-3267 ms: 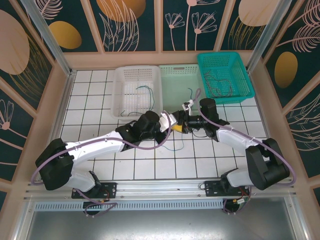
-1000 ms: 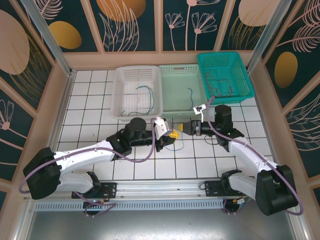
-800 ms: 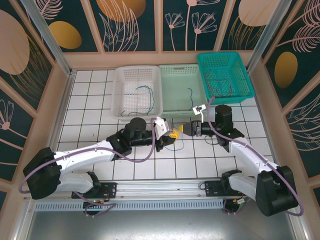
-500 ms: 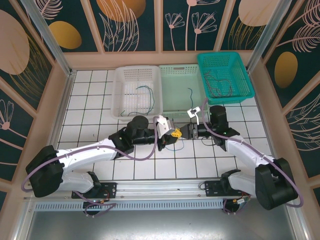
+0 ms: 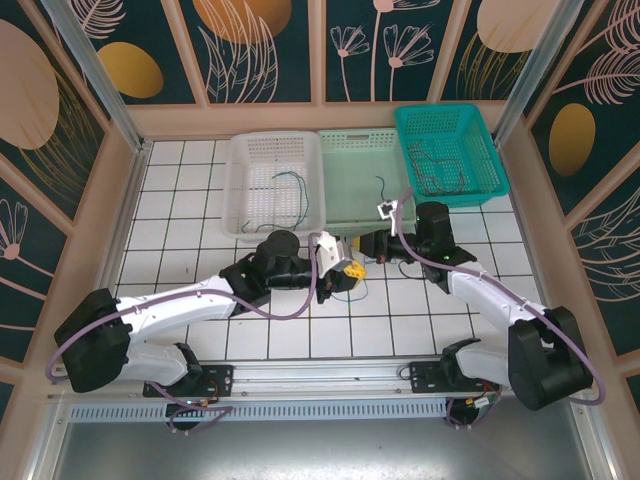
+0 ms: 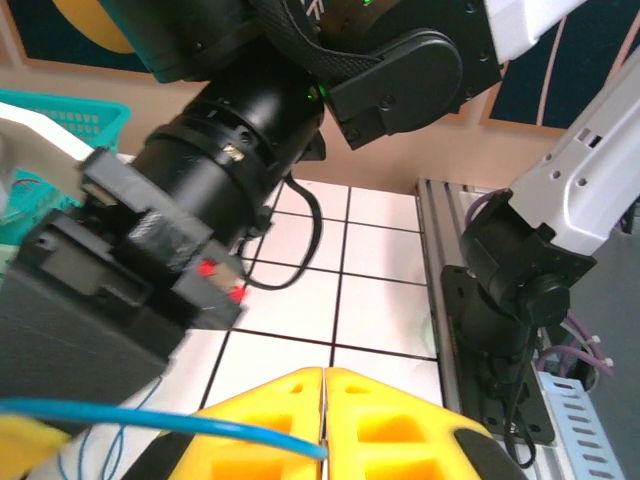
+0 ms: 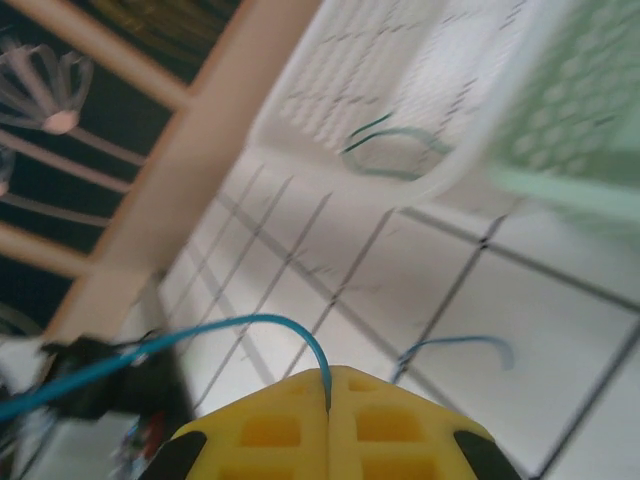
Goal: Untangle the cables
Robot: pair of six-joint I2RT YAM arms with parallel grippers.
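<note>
Your right claw (image 5: 366, 243) has its yellow fingers pressed together, with a thin blue cable (image 7: 205, 333) coming out of the seam between them and arching off to the left. Your left claw (image 5: 346, 268) is likewise closed; in the left wrist view its two yellow fingers (image 6: 270, 420) pinch the same blue cable (image 6: 150, 415), which runs out leftward under the dark body of the right claw. From above, you see the two claws nearly nose to nose over the white tiles, just in front of the pale green basket (image 5: 345, 205).

A loose blue strand (image 5: 358, 290) lies curled on the tile just below both claws; whether it belongs to the held cable you cannot tell. More cables sit well apart in the baskets: a green and dark one in the white basket (image 5: 245, 205), one in the pale green basket, and a dark bundle (image 5: 440, 172) in the teal basket (image 5: 485, 135).

Compared with a few seconds ago, your right claw has shifted only a little, and its jaws, then apart, are now shut. Your left claw has kept its grip and has risen and turned.
</note>
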